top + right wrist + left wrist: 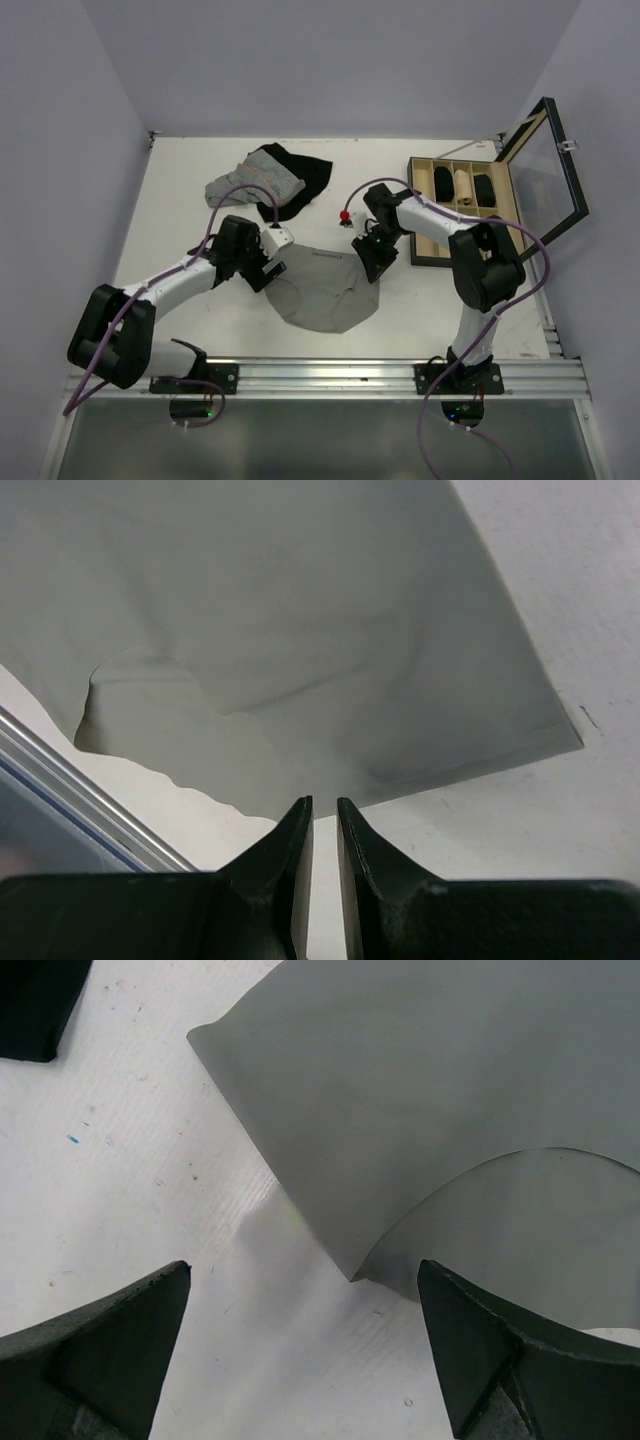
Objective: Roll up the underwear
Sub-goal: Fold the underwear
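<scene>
1. The underwear (325, 290): plain grey, spread flat a little in from the middle of the table's (175, 220) near edge, with the waistband toward the far edge.
2. Your left gripper (269, 271): at the cloth's left edge. The fingers (110, 1350) are spread wide, one over bare table and one at the cloth, holding nothing.
3. Your right gripper (376, 262): at the cloth's right edge. The fingers (285, 870) are pressed almost together with only a thin gap, and nothing is pinched.
4. Striped garment (250, 183) and black garment (305, 172): heaped together near the far edge.
5. Wooden box (462, 205): at the far right corner, with its lid raised.
</scene>
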Robot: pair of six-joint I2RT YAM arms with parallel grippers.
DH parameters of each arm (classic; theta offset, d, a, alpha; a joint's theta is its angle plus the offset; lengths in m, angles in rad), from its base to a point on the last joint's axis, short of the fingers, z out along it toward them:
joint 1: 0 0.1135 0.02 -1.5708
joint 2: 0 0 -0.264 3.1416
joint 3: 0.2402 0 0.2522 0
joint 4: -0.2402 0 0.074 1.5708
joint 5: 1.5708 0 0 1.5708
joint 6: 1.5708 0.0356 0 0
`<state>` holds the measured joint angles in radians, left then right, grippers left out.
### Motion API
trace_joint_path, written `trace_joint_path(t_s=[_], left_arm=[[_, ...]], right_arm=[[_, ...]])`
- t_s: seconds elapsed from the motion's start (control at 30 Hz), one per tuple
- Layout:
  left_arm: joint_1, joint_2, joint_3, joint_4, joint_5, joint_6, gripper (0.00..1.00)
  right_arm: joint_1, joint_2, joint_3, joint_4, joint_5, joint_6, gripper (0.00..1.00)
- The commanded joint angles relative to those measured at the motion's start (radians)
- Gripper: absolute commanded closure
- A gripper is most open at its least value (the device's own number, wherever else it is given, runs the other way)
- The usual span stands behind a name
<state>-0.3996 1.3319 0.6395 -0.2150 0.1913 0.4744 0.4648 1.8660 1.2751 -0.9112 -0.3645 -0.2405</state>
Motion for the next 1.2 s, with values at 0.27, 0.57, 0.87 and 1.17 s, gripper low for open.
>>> trace_joint_path(t_s=[0.27,0.57,0.87,1.17], left_arm=[[0.004,0.082,-0.027,0.088,-0.033,0.032,0.00],[0.021,0.092,-0.047,0.080,-0.059,0.046,0.00],[0.031,0.084,-0.058,0.071,-0.069,0.058,0.00],[0.038,0.078,-0.049,0.057,-0.043,0.066,0.00]], right_arm=[[0.008,0.059,-0.046,-0.002,0.070,-0.086,0.80],[0.006,0.024,-0.077,0.005,0.113,-0.128,0.81],[0.006,-0.014,-0.063,-0.021,0.139,-0.163,0.81],[0.006,-0.033,-0.088,-0.032,0.130,-0.180,0.79]])
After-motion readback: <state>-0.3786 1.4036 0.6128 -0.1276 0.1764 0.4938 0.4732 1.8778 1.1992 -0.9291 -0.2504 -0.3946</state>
